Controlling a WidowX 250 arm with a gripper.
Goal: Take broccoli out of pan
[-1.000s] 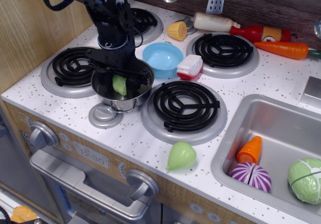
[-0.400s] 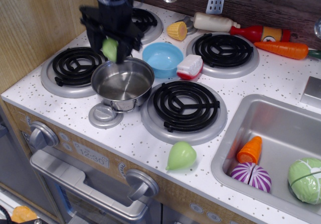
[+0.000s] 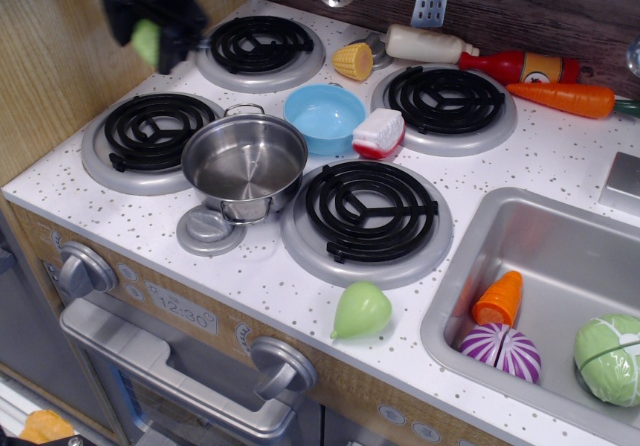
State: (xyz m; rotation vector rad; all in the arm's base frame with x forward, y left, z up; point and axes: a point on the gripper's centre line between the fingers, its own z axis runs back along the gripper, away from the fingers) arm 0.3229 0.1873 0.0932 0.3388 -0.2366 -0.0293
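Observation:
The steel pan (image 3: 244, 162) stands between the left front burner and the middle front burner, and nothing lies in it. My gripper (image 3: 150, 38) is blurred, high at the upper left above the counter's left side, well clear of the pan. It is shut on the light-green broccoli (image 3: 147, 41), which shows between the black fingers.
A grey lid (image 3: 209, 230) lies in front of the pan. A blue bowl (image 3: 324, 116) and a red-white toy (image 3: 378, 132) sit behind it. A pale-green teardrop vegetable (image 3: 360, 310) lies near the front edge. The sink (image 3: 462, 266) at right holds a cabbage (image 3: 607, 358) and other toys.
The gripper lifted the broccoli out of the pan, then carried it up and to the left, away from the pan. The pan stayed in place.

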